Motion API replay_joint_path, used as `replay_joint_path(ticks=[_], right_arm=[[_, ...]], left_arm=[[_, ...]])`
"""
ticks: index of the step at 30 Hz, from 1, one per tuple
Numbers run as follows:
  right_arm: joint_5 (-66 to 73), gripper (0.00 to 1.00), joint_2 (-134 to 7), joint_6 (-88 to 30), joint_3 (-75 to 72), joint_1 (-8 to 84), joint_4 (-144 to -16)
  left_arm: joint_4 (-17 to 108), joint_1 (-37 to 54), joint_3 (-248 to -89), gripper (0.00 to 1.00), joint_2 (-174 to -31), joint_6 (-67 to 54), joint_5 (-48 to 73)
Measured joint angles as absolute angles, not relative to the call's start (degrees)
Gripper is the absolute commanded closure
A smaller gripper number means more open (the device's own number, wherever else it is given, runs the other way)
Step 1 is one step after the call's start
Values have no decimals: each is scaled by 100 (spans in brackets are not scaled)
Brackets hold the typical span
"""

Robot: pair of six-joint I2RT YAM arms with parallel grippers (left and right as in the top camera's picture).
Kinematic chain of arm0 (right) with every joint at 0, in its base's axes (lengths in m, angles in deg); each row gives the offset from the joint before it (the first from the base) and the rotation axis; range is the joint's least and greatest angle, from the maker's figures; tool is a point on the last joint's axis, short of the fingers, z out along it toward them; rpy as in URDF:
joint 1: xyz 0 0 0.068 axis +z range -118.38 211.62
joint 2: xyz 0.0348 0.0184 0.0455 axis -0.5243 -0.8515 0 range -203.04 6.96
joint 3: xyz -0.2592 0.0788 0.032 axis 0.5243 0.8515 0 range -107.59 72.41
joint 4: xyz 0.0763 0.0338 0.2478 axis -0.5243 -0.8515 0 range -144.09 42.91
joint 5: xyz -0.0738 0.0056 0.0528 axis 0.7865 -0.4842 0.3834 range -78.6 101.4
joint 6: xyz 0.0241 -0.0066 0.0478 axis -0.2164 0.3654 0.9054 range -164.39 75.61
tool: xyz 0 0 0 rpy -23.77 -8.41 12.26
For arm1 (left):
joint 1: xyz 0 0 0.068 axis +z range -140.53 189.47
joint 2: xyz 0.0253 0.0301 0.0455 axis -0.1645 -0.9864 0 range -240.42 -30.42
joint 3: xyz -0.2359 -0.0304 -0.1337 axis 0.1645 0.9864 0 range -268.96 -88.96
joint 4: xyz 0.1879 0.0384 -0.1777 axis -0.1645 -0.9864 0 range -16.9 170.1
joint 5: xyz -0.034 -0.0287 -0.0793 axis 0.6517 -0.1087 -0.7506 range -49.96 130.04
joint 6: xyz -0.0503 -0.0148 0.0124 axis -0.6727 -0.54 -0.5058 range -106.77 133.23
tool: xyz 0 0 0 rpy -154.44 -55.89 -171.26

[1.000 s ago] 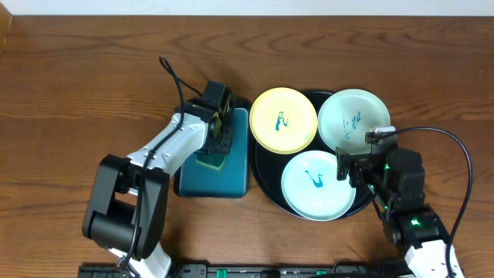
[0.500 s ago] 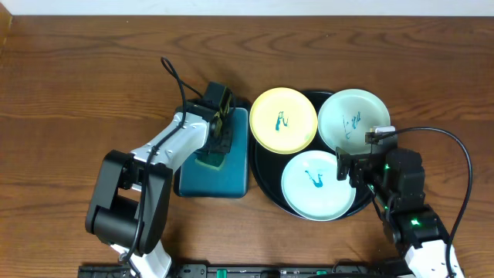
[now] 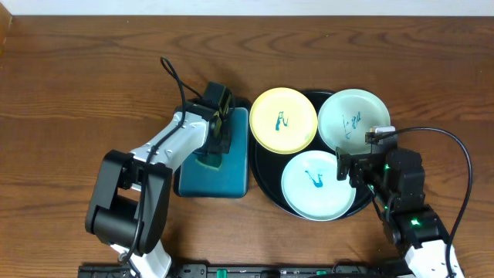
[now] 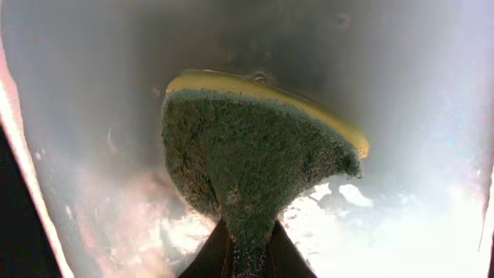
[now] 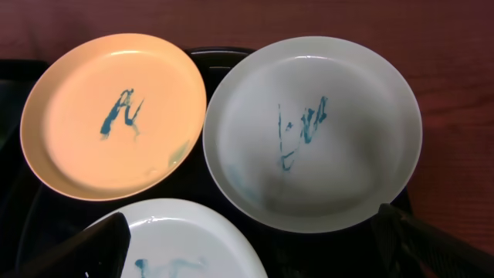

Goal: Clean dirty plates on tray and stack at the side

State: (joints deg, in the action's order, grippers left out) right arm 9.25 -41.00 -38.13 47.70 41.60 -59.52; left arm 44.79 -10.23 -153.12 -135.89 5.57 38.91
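**Pinching the sponge while three plates wait, marked**

The left gripper (image 3: 211, 148) is clenched on a sponge (image 4: 247, 162), green scouring face toward the left wrist camera and a yellow layer behind it. The fingers grasp only a narrow tip of it. From overhead, the sponge sits over the teal tray (image 3: 235, 176), just left of the black tray (image 3: 261, 176).

All three plates lie on the black tray. The yellow plate (image 3: 283, 118) is at the far left, one mint plate (image 3: 353, 118) at the far right, and the other mint plate (image 3: 318, 185) nearest the robot. Each has teal scribble in its centre, so no cleaning looks done and nothing is stacked at the side.

The right gripper (image 5: 248, 218) is spread wide and empty, hovering at the near plate's right edge.

Likely trouble from here:
- With so little sponge between the fingers, pressing it down on a plate could fold or twist it out of the grip.
- The plates sit loose and crowded. A sideways scrub on one not held could slide it into a neighbour.
- The yellow plate seems to ride on the tray's left rim, so pressing off-centre might tip it.
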Motion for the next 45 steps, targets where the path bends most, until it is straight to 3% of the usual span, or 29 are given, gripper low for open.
replay_joint_path(ticks=[16,25,36,38,39,45], right_arm=[[923,4,-4177,-3813,4770,4160,-6092],[923,5,-4773,-3813,4764,4160,-6675],[1227,17,-4773,-3806,4716,4160,-6767],[1268,12,-4782,-3808,4709,4160,-6772],[1279,1,-4797,-3808,4707,4160,-6774],[1200,1,-4870,-3760,4703,4160,-6841]], left_arm=[[4298,-1023,-15312,92,-11792,564,3848],[4235,-1023,-15312,92,-11688,273,3843],[4154,-1023,-15312,92,-11688,249,3843],[4152,-1023,-15312,92,-11688,247,3841],[4154,-1023,-15312,93,-11688,247,3841],[4154,-1023,-15312,92,-11688,247,3824]])
